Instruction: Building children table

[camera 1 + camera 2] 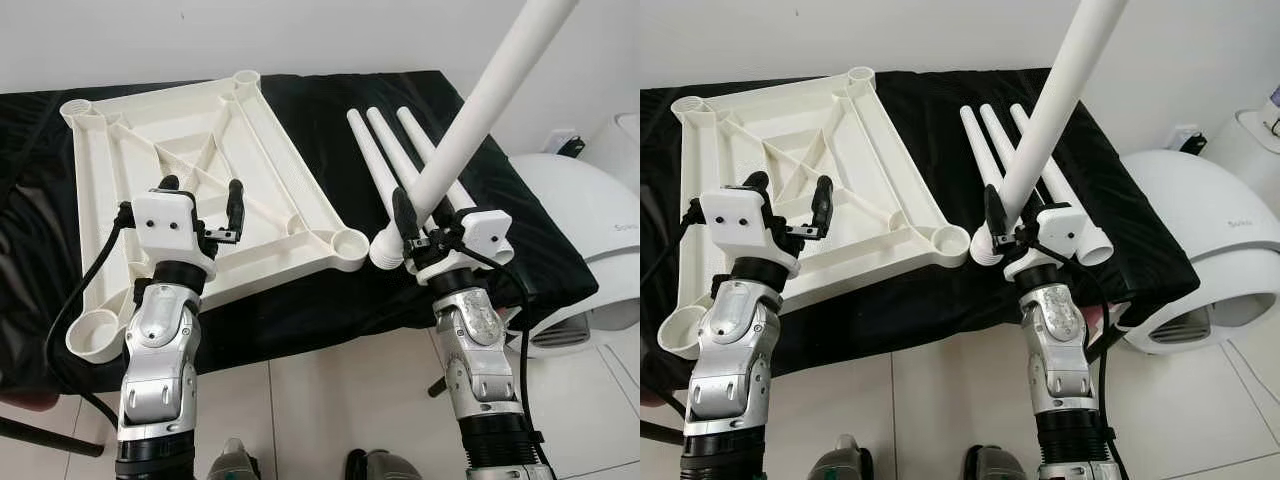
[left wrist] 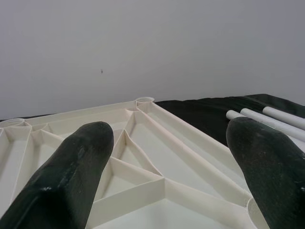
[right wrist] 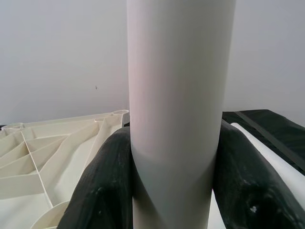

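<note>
One cream-white plastic tabletop (image 1: pixel 210 190) lay upside down on the black cloth (image 1: pixel 330 120) that covered the work surface, its ribbed underside facing up and a round leg socket at each of its four corners. The sockets that showed were hollow, with no leg seated in any of them; the nearest right-hand one (image 1: pixel 350 241) sat just beside the leg ends.

There were four white tapered plastic legs. Three (image 1: pixel 395 155) lay side by side on the cloth to the right of the tabletop, fanning slightly apart toward the wall. The fourth white leg (image 1: pixel 495 95) was raised off the cloth, tilted up and away to the right, clamped near its thick end between the two black fingers of the right gripper (image 1: pixel 422 222), which pressed against both its sides.

The left gripper (image 1: pixel 203 198) hovered above the near part of the tabletop, its fingers (image 2: pixel 71 176) spread wide with nothing between them.

A white rounded appliance (image 1: pixel 590 240) stood on the tiled floor (image 1: pixel 330 400) at the right.
</note>
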### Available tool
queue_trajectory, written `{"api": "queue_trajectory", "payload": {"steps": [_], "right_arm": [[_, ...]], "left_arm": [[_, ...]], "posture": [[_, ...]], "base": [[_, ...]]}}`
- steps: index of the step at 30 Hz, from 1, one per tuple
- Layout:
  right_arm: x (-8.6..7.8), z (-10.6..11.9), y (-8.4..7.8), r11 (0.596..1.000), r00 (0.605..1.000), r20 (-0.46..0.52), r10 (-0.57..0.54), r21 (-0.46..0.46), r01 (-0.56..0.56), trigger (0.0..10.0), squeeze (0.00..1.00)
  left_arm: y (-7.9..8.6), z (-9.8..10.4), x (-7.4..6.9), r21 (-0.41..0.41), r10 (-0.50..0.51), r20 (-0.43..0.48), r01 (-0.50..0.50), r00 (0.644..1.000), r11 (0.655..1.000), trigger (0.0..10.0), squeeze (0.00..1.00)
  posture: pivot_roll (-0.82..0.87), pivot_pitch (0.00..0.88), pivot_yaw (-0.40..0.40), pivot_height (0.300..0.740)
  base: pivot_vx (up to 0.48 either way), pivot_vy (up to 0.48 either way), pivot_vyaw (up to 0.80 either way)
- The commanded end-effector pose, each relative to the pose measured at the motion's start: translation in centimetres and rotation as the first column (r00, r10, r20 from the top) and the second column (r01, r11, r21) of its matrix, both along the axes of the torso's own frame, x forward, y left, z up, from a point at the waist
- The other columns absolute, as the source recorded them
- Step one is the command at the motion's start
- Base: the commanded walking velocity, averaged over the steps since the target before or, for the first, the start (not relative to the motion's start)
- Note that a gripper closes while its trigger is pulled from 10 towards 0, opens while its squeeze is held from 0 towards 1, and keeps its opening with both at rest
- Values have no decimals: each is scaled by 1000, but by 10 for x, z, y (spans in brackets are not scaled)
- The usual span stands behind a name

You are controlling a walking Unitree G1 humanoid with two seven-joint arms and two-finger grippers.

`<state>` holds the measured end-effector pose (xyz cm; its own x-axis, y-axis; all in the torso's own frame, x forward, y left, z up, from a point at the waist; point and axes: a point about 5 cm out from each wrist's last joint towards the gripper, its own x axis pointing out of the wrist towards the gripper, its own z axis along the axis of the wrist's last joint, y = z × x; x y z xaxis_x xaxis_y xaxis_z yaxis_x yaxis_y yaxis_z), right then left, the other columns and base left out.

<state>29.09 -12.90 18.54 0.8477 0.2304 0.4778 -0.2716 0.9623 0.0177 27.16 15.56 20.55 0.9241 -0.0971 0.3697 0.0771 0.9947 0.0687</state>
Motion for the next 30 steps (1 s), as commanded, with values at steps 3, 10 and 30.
{"api": "queue_trajectory", "payload": {"steps": [3, 10, 30], "right_arm": [[4, 6, 8, 998, 998, 18, 57, -3, -57, 10000, 0], [6, 7, 6, 998, 998, 21, 60, -13, -60, 10000, 0], [16, 13, 5, 997, 997, 42, 71, -23, -70, 10000, 0]], "left_arm": [[-2, -2, 0, -3, 19, -10, -19, 1000, 1000, 10000, 0], [-3, -8, -3, 25, 15, -28, -14, 999, 1000, 10000, 0], [0, -4, 4, 25, 52, -8, -52, 999, 998, 10000, 0]], "posture": [[62, 34, -39, 740], [68, 34, -53, 740], [79, 21, -61, 740]], "base": [[0, 0, 0], [0, 0, 0], [0, 0, 0]]}}
